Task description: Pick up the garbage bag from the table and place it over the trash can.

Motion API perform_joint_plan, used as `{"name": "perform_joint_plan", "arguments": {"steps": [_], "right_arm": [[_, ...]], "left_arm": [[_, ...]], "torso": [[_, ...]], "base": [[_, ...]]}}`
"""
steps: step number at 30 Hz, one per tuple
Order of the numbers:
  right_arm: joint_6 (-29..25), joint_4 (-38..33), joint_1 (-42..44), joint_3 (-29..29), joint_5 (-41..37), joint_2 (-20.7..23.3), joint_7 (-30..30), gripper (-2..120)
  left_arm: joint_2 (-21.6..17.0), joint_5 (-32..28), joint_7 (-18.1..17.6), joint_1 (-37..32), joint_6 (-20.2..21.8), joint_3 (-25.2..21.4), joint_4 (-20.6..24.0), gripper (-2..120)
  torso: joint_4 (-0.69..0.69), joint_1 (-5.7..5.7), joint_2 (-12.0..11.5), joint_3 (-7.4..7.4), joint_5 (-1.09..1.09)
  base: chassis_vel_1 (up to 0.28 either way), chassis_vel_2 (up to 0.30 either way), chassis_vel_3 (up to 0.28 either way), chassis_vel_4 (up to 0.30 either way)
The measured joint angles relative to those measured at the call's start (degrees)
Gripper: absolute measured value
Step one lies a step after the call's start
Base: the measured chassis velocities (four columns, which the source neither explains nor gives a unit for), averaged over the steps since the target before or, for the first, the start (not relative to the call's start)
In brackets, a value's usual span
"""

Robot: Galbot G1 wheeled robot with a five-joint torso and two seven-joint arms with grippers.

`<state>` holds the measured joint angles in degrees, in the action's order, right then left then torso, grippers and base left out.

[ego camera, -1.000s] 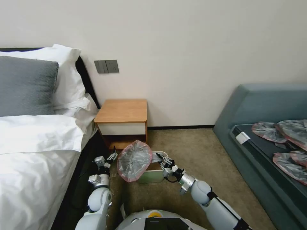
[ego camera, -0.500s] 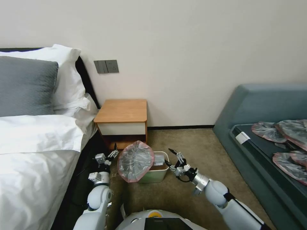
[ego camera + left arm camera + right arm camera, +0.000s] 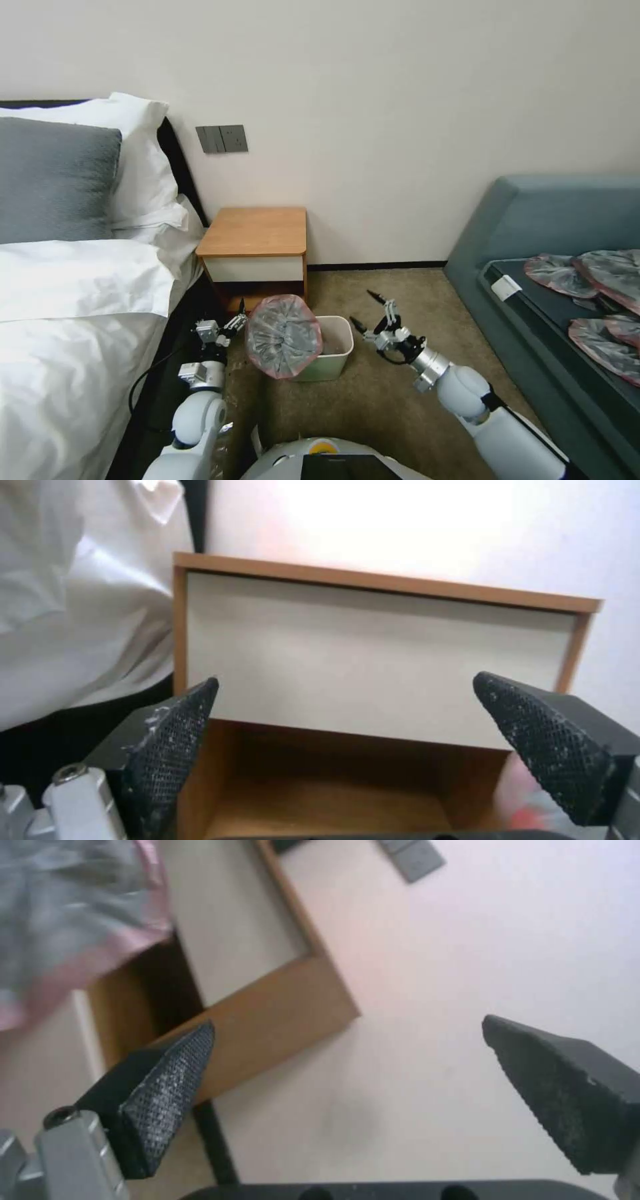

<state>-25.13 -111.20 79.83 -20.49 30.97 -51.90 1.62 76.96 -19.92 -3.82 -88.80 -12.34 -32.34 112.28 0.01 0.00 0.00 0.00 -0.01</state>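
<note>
The garbage bag (image 3: pixel 283 335), crinkly grey with a pink rim, stands tilted against the left side of the trash can (image 3: pixel 330 365). The right part of the can's mouth is uncovered. My left gripper (image 3: pixel 235 319) is open just left of the bag, touching nothing. In the left wrist view that gripper (image 3: pixel 345 680) faces the table's white drawer front (image 3: pixel 373 660), with a pink blur of the bag (image 3: pixel 527 800) at the edge. My right gripper (image 3: pixel 363 308) is open and empty, right of the can and apart from it. The right wrist view shows this gripper (image 3: pixel 348 1022), the bag (image 3: pixel 73 905) and the table (image 3: pixel 267 1005). The table (image 3: pixel 253 232) stands behind the can.
A bed with white sheets (image 3: pixel 73 333) runs close along my left arm, with a black cable (image 3: pixel 143 387) beside it. A blue-grey sofa (image 3: pixel 547 220) on the right holds several more bags (image 3: pixel 600 273). Open carpet (image 3: pixel 400 293) lies between the can and the sofa.
My right gripper has drawn back from the can's rim, up and to the right. The grey plastic that lay across the can's mouth has gone back to the left. The left arm barely moved.
</note>
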Motion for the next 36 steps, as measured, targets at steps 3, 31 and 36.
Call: {"name": "perform_joint_plan", "arguments": {"steps": [3, 31, 36], "right_arm": [[0.17, -0.95, 0.25, -1.85, -0.7, -1.66, 0.0, 100], [-0.02, 0.05, 0.16, -1.47, -0.85, -5.53, 0.11, 100], [-0.34, 0.04, 0.52, -1.51, -0.78, -5.49, 0.12, 100]], "left_arm": [[-1.44, 0.37, 0.94, -1.34, 0.85, 0.75, 1.86, 98], [-3.99, -14.07, 6.24, -8.64, 23.76, 7.43, 15.25, 93], [-2.2, -9.92, 0.74, -7.5, 20.24, 8.38, 11.05, 93]], "torso": [[-0.01, 0.0, 0.0, 0.0, 0.01], [-0.01, 0.0, 0.0, 0.0, 0.01], [-0.01, 0.0, 0.0, 0.0, 0.01]], "base": [[0.0, 0.0, 0.0, 0.0], [0.0, 0.0, 0.0, 0.0], [0.0, 0.0, 0.0, 0.0]]}}
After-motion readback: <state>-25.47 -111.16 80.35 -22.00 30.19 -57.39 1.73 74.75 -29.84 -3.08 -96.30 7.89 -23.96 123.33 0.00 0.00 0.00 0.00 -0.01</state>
